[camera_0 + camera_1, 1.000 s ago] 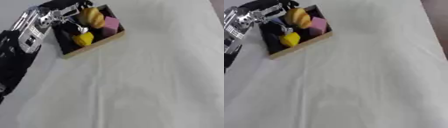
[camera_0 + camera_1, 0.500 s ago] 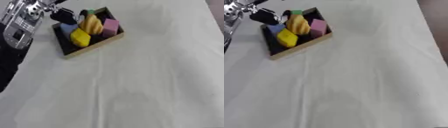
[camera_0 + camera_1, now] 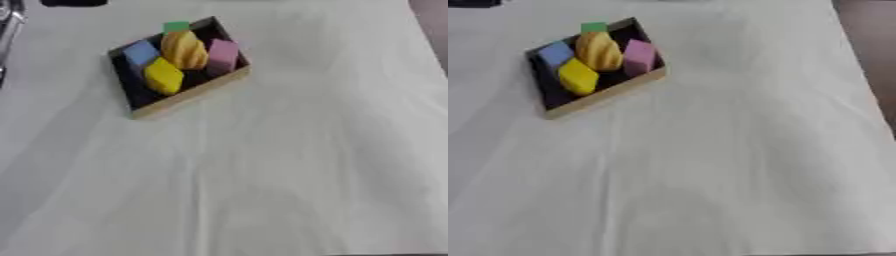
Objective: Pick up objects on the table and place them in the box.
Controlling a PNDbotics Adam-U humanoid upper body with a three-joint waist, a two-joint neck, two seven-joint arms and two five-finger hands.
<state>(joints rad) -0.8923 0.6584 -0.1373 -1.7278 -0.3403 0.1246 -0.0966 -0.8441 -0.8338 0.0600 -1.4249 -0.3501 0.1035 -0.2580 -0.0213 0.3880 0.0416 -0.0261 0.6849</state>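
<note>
At far left, box of coloured blocks — no hand visible; left arm's edge well apart.

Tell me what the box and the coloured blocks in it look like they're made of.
Box: likely wood or thick card, given its pale tan matte wall and dark inside. Pink block, blue block and yellow block: probably foam or painted wood, judging by flat colours with no shine. Ridged orange piece: unclear.

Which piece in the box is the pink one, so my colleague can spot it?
On the white table, find the dark box at upper left. The pink block stands at its right end, beside the ridged yellow-orange piece; it is the only pink item.
</note>
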